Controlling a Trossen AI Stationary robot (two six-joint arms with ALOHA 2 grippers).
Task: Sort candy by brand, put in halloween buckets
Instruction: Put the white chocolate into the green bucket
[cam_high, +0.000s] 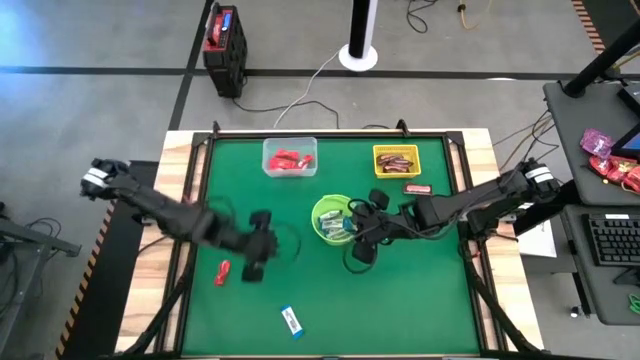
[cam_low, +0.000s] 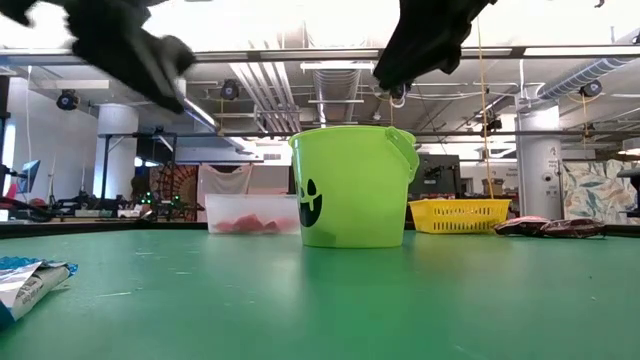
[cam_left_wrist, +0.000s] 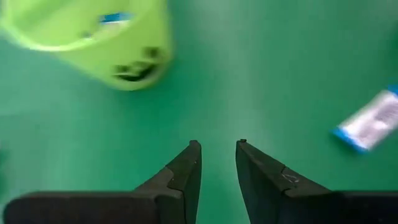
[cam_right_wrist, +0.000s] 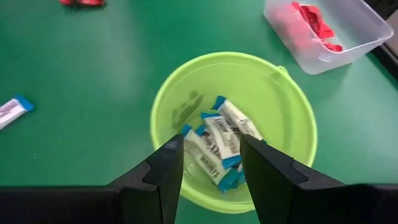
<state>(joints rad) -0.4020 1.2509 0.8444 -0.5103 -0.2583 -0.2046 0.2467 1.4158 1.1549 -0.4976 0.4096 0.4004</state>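
The lime-green bowl (cam_high: 328, 218) (cam_low: 350, 185) stands mid-table and holds several blue-and-white bars (cam_right_wrist: 217, 146). My right gripper (cam_right_wrist: 211, 143) (cam_high: 353, 224) hovers open just above its rim, with nothing between the fingers. My left gripper (cam_left_wrist: 217, 144) (cam_high: 252, 266) is open and empty above bare green mat, left of the bowl. One red bar (cam_high: 222, 271) lies to the left gripper's left. A blue-and-white bar (cam_high: 291, 320) (cam_left_wrist: 372, 121) lies near the near edge. The clear box (cam_high: 290, 157) holds red bars, and the yellow basket (cam_high: 396, 160) holds dark brown ones.
A dark brown bar (cam_high: 418, 188) lies flat on the mat just in front of the yellow basket. The box and basket sit along the far edge. A raised frame (cam_high: 330, 133) borders the green mat. Open mat lies near the front and on the right.
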